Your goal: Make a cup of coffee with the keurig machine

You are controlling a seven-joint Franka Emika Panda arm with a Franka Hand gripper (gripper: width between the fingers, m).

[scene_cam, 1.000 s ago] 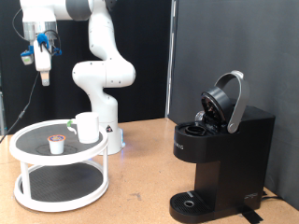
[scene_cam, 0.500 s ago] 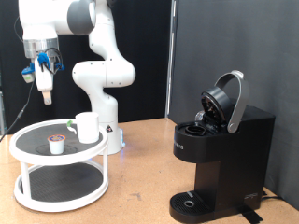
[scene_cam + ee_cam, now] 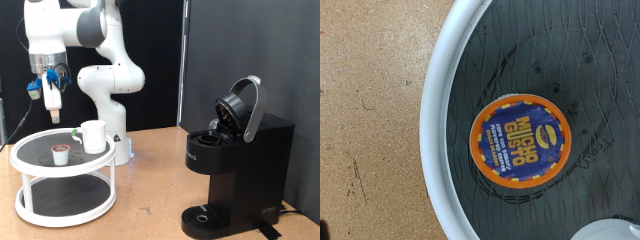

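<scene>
the gripper (image 3: pixel 52 108) hangs above the coffee pod (image 3: pixel 61 152), the cup (image 3: pixel 93 136) beside it; i cannot tell if its fingers are apart.

A two-tier stand (image 3: pixel 25 155) stood at the bench's left edge, a pod (image 3: pixel 61 153) and a cup (image 3: pixel 94 136) on its upper shelf. The coffee machine (image 3: pixel 236 170) sat near the right edge.

The white arm (image 3: pixel 100 60) is seen bent over at its elbow, its wrist turned downward. The gripper (image 3: pixel 52 112) is held in the air, fingers pointing straight down.
</scene>
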